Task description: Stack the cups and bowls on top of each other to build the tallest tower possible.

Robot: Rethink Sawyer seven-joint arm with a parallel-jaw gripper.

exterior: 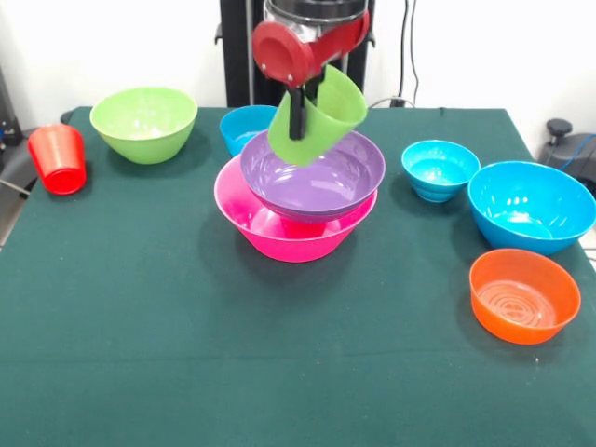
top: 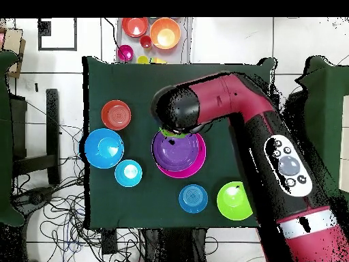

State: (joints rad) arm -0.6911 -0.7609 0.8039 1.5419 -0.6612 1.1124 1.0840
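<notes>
My gripper [exterior: 298, 126] is shut on the lime green cup [exterior: 318, 116] and holds it tilted, above the near rim of the purple bowl [exterior: 312, 177]. The purple bowl sits nested in the hot pink bowl [exterior: 293, 231], forming the tower at the table's middle. The red-orange cup [exterior: 58, 158] lies on its side at the left edge. Around the tower lie the lime green bowl [exterior: 144, 121], a small cyan bowl [exterior: 242, 126] behind it, a second small cyan bowl [exterior: 440, 168], the large blue bowl [exterior: 531, 205] and the orange bowl [exterior: 524, 295]. The crimson-pink cup is out of view.
In the overhead view the arm [top: 225, 102] covers the gripper, and only a sliver of the green cup [top: 174, 132] shows beside the purple bowl [top: 178, 150]. More bowls [top: 165, 32] lie off the table beyond its near edge.
</notes>
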